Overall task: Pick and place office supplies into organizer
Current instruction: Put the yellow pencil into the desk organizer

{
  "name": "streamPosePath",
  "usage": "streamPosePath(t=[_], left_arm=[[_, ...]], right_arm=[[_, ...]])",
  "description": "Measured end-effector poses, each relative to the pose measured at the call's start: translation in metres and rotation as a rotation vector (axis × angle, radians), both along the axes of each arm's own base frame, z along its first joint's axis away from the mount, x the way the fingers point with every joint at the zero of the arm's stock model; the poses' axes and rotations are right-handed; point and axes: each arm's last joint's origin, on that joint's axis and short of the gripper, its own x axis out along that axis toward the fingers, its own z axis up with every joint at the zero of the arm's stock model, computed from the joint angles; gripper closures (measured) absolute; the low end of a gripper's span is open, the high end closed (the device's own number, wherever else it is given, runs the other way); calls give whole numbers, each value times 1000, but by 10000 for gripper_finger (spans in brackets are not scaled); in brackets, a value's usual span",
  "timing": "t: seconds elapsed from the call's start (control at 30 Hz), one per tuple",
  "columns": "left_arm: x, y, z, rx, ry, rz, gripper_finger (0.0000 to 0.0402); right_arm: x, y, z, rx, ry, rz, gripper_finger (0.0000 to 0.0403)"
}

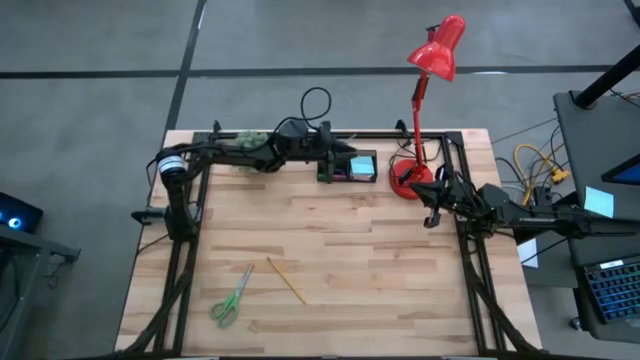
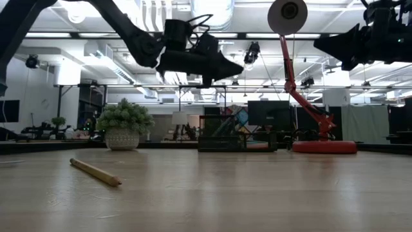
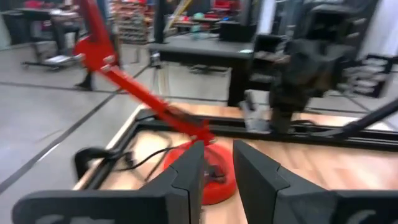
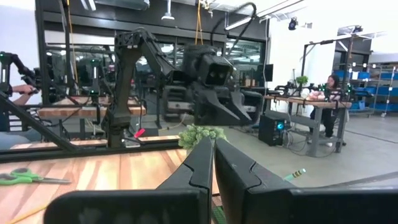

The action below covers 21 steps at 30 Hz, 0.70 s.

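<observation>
Above organizer (image 1: 348, 166): left gripper (image 1: 326, 163) hovers, fingers narrowly apart, empty.
Next: retreat, fetch pencil (image 1: 286, 280) or scissors (image 1: 231, 298) on near counter (image 1: 350, 240).
Right gripper (image 1: 434, 213): parked, fingers closed.

The tabletop (image 1: 360, 250) is pale wood in butcher-block strips, smooth with a soft satin sheen. Near its far edge, the lamp (image 1: 432, 60) looks like glossy red painted metal, shade and round base alike. Just beside that base, the organizer (image 1: 350, 166) looks like matt black mesh or wire; light-blue and pink paper squares show inside. Farther along that edge, the plant (image 2: 122, 125) has rough green foliage in a pale textured pot. Toward the near edge, the pencil (image 1: 286, 280) is yellow painted wood, and the scissors (image 1: 231, 297) beside it have green plastic handles. Both claws, left (image 3: 216, 180) and right (image 4: 213, 171), are matt dark plastic.
</observation>
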Motion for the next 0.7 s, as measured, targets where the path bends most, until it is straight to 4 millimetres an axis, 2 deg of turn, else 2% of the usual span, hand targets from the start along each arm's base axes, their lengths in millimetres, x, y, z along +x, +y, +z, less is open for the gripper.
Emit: streamPosePath(t=[0.4, 0.7], left_arm=[[-10, -36, 45, 62, -87, -165, 331], [-29, -61, 64, 50, 49, -218, 331]], right_arm=[[1, 0, -4, 23, 39, 13, 394], [3, 4, -8, 39, 75, 161, 394]])
